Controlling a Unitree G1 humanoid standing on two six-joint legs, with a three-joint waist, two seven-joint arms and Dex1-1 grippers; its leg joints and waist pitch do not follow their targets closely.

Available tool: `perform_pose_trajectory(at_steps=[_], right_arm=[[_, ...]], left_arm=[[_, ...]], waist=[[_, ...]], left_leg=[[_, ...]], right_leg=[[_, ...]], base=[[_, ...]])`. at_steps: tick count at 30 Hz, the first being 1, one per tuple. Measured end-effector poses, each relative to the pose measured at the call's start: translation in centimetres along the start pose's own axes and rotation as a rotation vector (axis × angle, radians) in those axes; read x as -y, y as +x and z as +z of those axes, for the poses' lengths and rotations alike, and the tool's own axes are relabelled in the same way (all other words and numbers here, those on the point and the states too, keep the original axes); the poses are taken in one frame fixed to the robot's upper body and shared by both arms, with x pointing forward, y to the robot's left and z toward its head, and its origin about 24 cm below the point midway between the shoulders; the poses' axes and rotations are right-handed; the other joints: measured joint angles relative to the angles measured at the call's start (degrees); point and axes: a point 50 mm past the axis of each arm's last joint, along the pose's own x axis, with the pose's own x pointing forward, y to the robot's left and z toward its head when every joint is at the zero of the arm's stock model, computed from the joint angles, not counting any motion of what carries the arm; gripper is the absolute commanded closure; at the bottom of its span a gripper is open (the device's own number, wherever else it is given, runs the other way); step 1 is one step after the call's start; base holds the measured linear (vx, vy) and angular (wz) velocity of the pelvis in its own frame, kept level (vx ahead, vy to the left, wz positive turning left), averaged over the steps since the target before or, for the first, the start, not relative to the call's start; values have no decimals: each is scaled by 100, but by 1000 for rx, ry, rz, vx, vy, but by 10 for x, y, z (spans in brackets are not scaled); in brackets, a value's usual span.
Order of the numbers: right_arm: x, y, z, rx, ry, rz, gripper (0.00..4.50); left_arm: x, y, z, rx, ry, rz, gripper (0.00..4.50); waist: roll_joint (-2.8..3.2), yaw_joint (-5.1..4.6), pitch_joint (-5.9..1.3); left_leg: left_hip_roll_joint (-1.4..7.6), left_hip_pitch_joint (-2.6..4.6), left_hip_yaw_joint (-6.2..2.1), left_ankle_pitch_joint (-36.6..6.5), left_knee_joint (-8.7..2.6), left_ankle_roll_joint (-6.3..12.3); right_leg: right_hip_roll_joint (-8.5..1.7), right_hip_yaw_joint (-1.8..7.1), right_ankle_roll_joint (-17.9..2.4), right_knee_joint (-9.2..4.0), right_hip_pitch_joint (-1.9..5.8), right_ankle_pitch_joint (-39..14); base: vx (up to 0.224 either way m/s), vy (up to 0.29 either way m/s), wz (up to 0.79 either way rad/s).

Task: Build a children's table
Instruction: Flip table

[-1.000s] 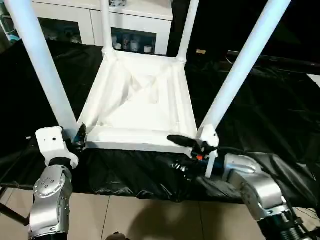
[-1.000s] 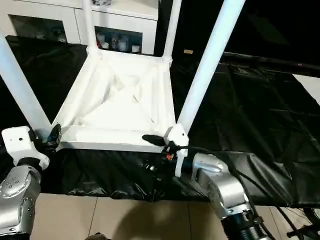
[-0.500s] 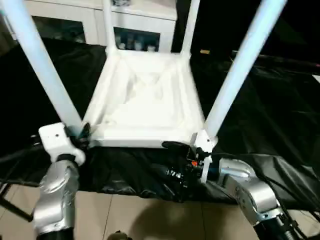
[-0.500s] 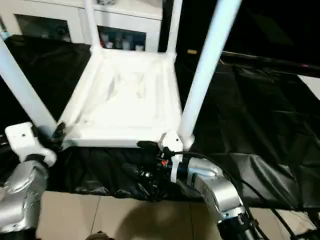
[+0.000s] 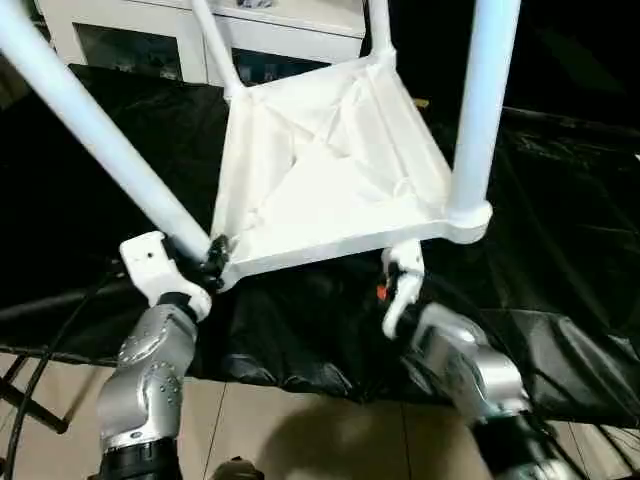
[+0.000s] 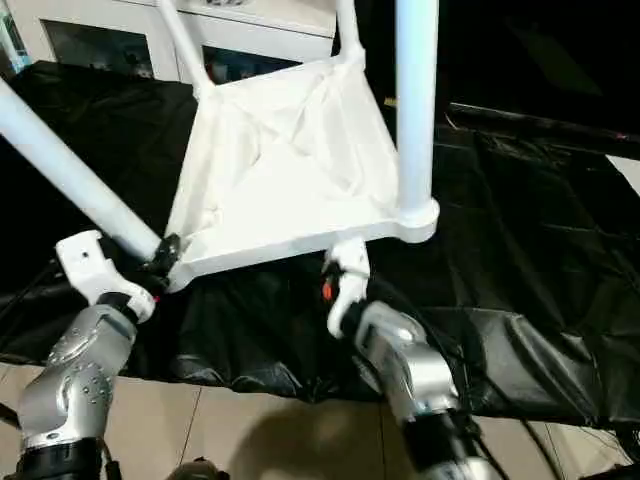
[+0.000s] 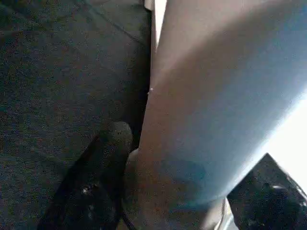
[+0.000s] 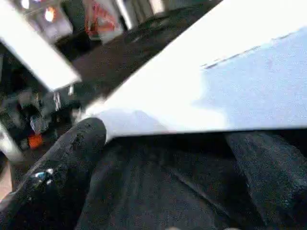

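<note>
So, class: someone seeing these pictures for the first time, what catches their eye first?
The upside-down white table on the black sheet, its legs pointing up and its near right corner tilted up. The left gripper clasps the base of the near left leg; the right gripper sits under the front edge.

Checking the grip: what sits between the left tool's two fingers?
A white table leg, near its base, in the left wrist view; black fingers flank it.

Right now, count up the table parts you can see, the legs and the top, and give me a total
Legs: 4, near-left, near-right, far-left, far-right
Tabletop: 1
Total: 5
</note>
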Motion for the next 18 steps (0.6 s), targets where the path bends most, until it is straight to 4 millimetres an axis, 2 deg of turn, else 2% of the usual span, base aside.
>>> perform_pose_trajectory(at_steps=[8,14,16,18], right_arm=[[14,13,15,115,171,-110,0],[21,20,19,173,302,-150,0],[24,24,19,208,379,-171,0],[26,27,20,246,460,-185,0]], left_arm=[[3,0,0,-14,1,-2,185],[6,0,-1,-27,25,-11,185],[9,0,-1,-38,51,-21,185],[12,-1,-2,-49,69,-36,185]], waist=[[-4,-21,3],[-5,-26,4],[2,-41,10],[35,-50,32]], left_leg=[[1,2,4,17,-14,3],[1,0,5,24,-21,10],[1,-2,6,27,-24,4],[1,-3,7,29,-25,0]], right_leg=[[0,-1,-1,6,-8,0],[0,-2,-2,6,-11,0],[0,-2,-5,8,-17,2],[1,-1,-9,8,-20,5]], base=[[0,0,0],[0,0,0],[0,0,0],[0,0,0]])
